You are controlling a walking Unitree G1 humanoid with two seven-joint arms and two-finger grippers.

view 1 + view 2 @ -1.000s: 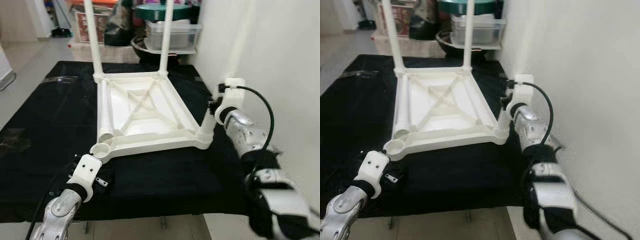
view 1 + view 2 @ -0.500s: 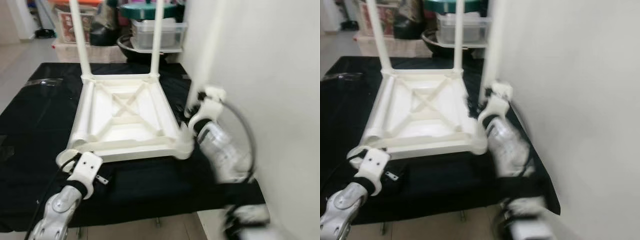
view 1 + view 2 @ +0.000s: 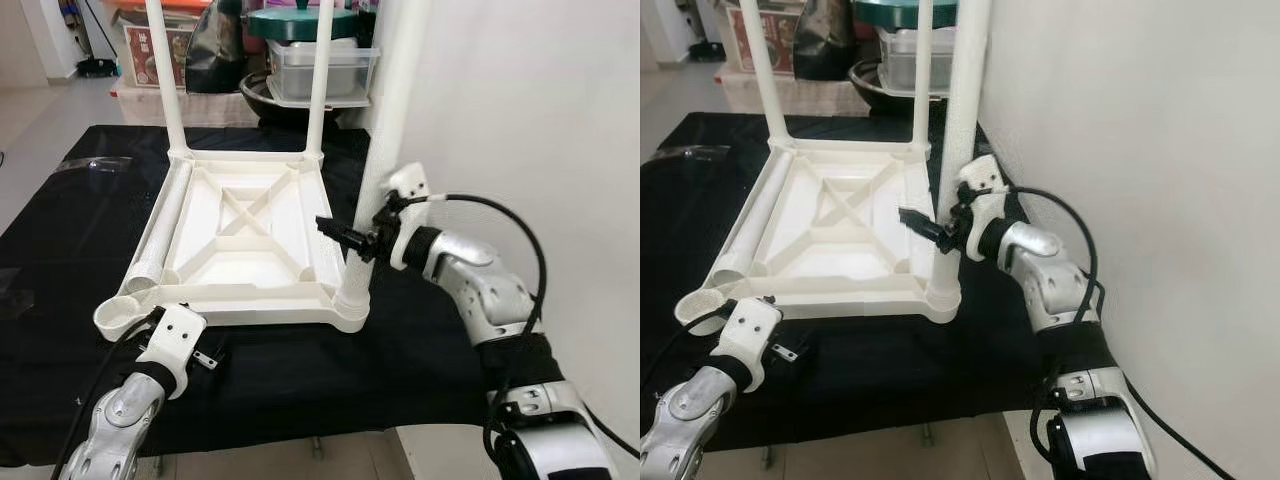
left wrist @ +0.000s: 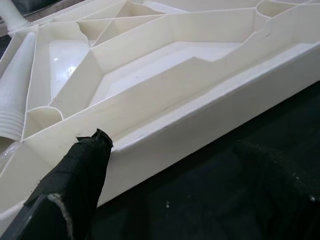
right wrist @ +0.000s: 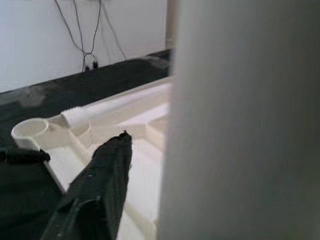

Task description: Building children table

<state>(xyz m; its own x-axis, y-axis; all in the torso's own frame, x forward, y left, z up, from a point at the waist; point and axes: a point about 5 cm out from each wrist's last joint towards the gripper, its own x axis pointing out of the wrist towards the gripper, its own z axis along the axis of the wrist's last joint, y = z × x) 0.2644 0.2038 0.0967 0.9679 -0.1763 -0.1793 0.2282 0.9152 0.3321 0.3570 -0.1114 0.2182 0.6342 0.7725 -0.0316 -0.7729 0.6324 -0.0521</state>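
Since a second ago, the right gripper (image 3: pixel 357 240) had swung in from the wall, and its fingers were open at the near right leg (image 3: pixel 385 150), which stood in its socket at 5 o'clock. That leg could tip if the gripper bumped it before it was seated. Nearest, the left gripper (image 4: pixel 165 165) was spread wide by the upside-down table (image 3: pixel 240 230) on the black cloth (image 3: pixel 90 230). A loose leg (image 3: pixel 160 225) lay at 9 o'clock. Storage boxes (image 3: pixel 320 65) crowded behind at 12.
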